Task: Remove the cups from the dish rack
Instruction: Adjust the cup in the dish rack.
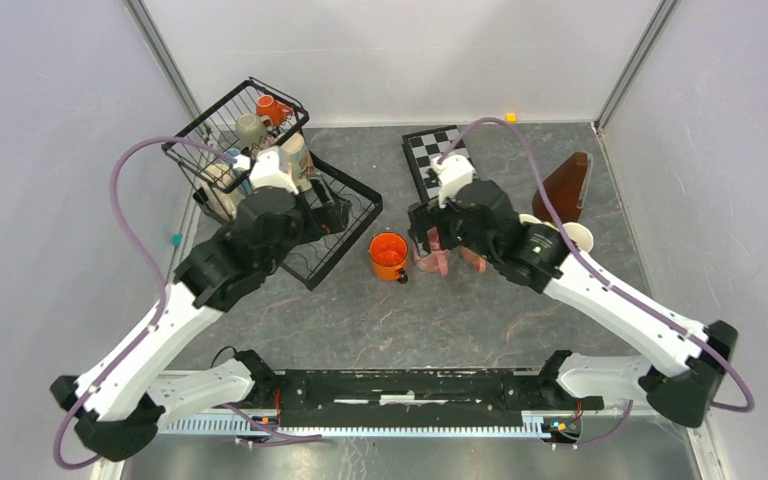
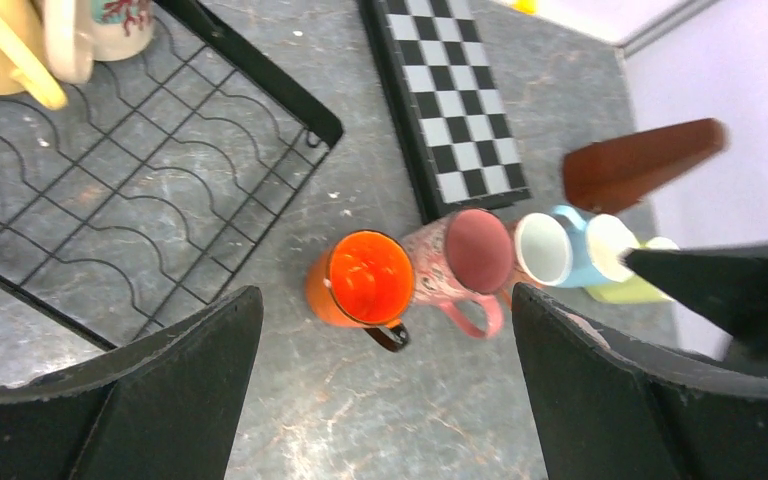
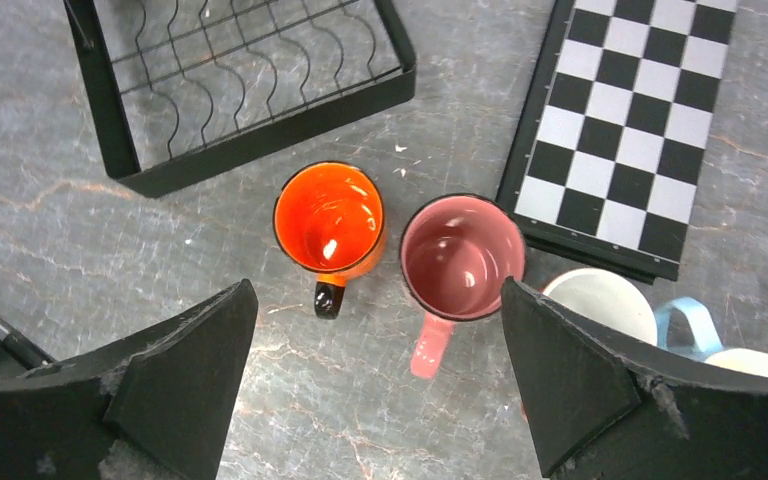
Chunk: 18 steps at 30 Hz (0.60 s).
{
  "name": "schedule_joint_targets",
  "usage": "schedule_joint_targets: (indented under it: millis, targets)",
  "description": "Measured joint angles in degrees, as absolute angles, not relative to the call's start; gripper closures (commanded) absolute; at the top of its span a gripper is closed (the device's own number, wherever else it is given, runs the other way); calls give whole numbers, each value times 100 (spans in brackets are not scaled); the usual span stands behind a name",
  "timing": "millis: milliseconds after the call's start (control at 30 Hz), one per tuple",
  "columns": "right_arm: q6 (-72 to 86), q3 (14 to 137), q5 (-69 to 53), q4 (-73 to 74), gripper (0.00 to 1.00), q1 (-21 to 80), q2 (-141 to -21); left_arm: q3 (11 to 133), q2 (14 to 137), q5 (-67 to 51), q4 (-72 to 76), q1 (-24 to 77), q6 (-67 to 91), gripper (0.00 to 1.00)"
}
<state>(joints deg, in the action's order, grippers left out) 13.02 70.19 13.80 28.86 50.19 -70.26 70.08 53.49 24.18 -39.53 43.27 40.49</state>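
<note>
The black wire dish rack (image 1: 260, 150) stands at the back left. Its basket holds an orange cup (image 1: 272, 108), a beige cup (image 1: 251, 128) and more cups behind my left arm. A yellow cup (image 2: 0, 50) and a cream patterned cup (image 2: 110, 25) show in the left wrist view. On the table stand an orange cup (image 1: 388, 256), a pink cup (image 3: 460, 258), a light blue cup (image 2: 560, 250) and a cream cup (image 1: 575, 237). My left gripper (image 1: 328, 215) is open and empty over the rack's flat tray edge (image 2: 260, 75). My right gripper (image 3: 376, 285) is open and empty above the orange and pink cups.
A black-and-white checkerboard (image 1: 438, 155) lies at the back centre. A brown wedge-shaped block (image 1: 567, 187) stands at the back right beside the unloaded cups. White walls enclose the table on three sides.
</note>
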Motion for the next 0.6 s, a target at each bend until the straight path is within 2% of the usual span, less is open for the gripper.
schedule_joint_targets:
  millis: [333, 600]
  targets:
    - [1640, 5763, 1341, 2137, 2, 4436, -5354, 6794, 7137, 3529, -3022, 4230, 3277, 0]
    - [1691, 5306, 1339, 1782, 2, 4407, -4338, 6825, 8584, 3693, -2255, 3496, 2536, 0]
